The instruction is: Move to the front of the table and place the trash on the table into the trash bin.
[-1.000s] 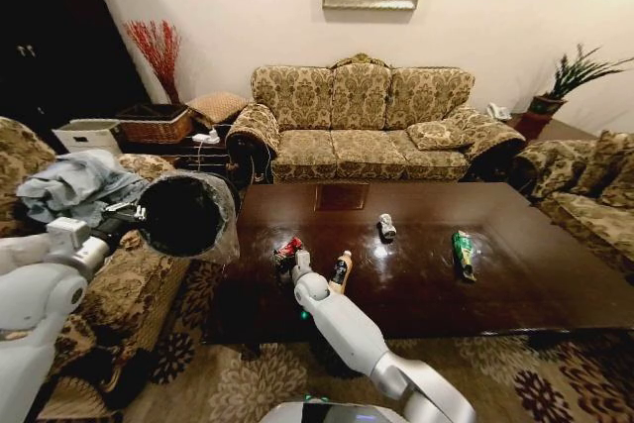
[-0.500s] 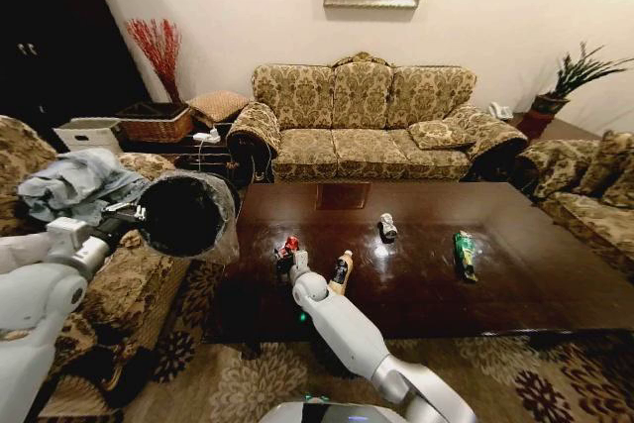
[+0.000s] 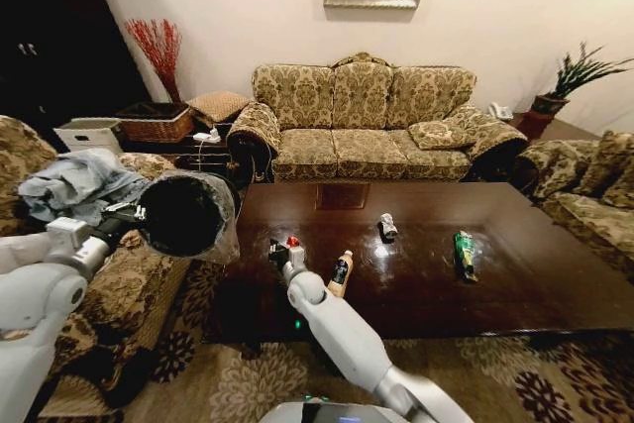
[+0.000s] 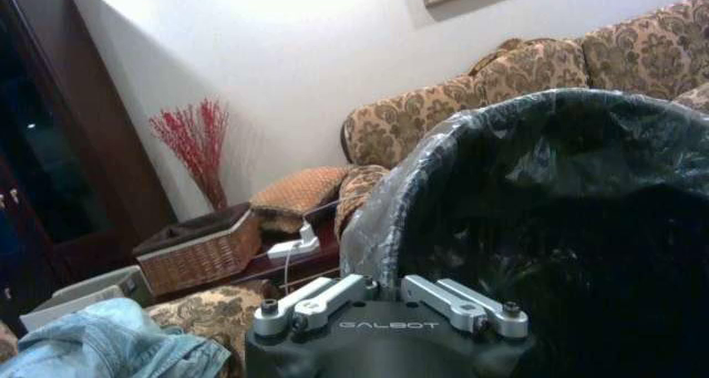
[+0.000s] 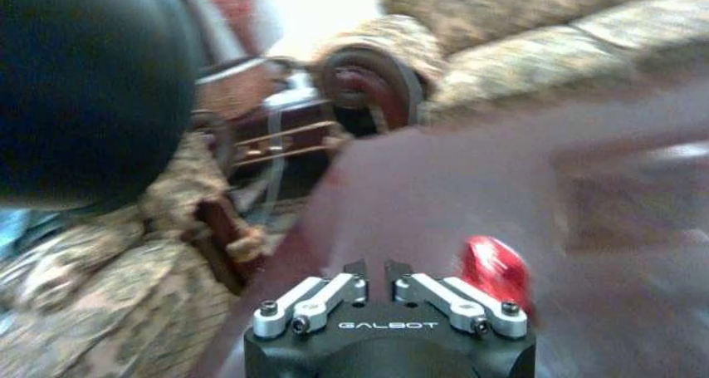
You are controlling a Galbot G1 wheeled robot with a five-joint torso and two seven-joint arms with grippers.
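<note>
My left gripper [image 3: 134,213] is shut on the rim of the black lined trash bin [image 3: 183,213], holding it tipped in the air beside the table's left end, its mouth facing the table; the bin [image 4: 554,228] rises right in front of that gripper [image 4: 383,282]. My right gripper [image 3: 280,253] hangs over the left part of the dark table [image 3: 515,284], nearly shut beside the red can [image 3: 293,242]. In the right wrist view the can [image 5: 496,272] sits just beside the nearly closed fingertips of the gripper [image 5: 377,270], with the bin [image 5: 89,87] beyond. A tan bottle [image 3: 342,270], a silvery can [image 3: 386,227] and a green packet [image 3: 463,253] lie on the table.
A patterned sofa [image 3: 362,121] stands behind the table and another [image 3: 589,195] to its right. An armchair [image 3: 129,284] with blue cloth [image 3: 74,185] is under the left arm. A wicker basket [image 3: 154,124] sits at the back left. Patterned rug lies before the table.
My right gripper has moved left and slightly up toward the bin, and the red can has stayed on the table. The left arm and bin have stayed put.
</note>
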